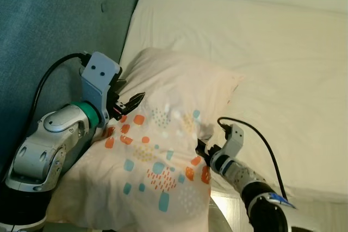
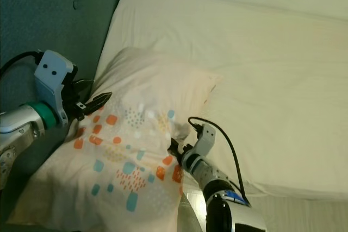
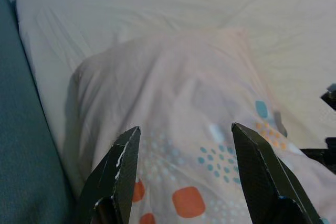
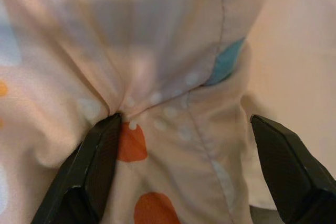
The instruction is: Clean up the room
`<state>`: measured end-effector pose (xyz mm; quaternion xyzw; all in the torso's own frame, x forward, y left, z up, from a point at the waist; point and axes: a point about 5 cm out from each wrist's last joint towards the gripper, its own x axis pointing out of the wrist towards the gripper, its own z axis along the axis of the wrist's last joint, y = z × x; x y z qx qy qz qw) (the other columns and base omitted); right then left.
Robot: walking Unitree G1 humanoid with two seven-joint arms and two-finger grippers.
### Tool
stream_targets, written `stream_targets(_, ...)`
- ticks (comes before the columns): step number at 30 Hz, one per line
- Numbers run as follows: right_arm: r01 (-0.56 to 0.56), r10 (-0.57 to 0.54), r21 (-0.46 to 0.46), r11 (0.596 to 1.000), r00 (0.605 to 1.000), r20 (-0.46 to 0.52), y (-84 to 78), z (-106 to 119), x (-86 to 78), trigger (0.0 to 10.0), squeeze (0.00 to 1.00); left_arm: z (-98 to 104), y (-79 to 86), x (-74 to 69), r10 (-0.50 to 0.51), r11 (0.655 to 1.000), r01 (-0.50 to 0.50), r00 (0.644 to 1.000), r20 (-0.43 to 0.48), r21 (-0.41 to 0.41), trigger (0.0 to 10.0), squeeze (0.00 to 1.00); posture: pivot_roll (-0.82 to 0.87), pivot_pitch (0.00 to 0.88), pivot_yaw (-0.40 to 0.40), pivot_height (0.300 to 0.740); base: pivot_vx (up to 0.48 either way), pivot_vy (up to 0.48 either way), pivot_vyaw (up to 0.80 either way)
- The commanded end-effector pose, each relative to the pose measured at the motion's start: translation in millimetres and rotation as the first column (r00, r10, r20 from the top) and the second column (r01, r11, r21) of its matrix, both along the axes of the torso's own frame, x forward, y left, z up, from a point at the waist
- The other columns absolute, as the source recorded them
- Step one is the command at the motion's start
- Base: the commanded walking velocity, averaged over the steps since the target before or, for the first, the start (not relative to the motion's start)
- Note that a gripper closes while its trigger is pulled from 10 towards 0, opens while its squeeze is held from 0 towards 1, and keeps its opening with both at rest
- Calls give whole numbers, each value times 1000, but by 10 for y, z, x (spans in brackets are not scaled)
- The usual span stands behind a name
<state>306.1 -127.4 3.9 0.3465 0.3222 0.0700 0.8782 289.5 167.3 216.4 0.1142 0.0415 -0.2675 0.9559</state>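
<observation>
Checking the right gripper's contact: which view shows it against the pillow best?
The right wrist view: the right gripper is open, its left finger pressing into the pillow. The eye views show it small at the pillow's edge.

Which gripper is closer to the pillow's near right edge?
Right. The right gripper is at that edge of the pillow, fingers open around a fold of fabric. The left gripper is open over the pillow's left side.
</observation>
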Motion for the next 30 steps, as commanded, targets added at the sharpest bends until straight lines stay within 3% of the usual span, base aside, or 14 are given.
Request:
stream_targets(1,-38,40,36,999,998,-50,73,-103,-111,3412,0,13,23,-32,4,1000,-4,1000,-4,5,10000,0,148,325,51,740,0,0,0)
stream_targets(2,-45,47,36,998,998,-42,67,-85,-94,0,0,20,32,-36,7,1000,-7,1000,-4,5,10000,0,148,325,51,740,0,0,0)
stream_targets(7,-88,88,38,995,996,-1,63,-7,-24,0,0,53,64,-59,13,1000,-13,1000,-6,7,10000,0,164,336,58,740,0,0,0)
stream_targets(17,-93,84,154,984,994,67,135,120,66,0,0,130,76,-67,17,1000,-17,1000,-2,3,10000,0,188,348,66,740,0,0,0)
stream_targets(24,-84,77,123,989,995,58,114,101,59,0,0,141,71,-60,18,1000,-18,1000,-1,1,10000,0,185,346,65,740,0,0,0)
stream_targets(30,-20,8,56,998,979,205,-2,316,256,0,0,149,64,-46,19,1000,-19,1000,2,-6,10000,0,176,343,63,740,0,0,0)
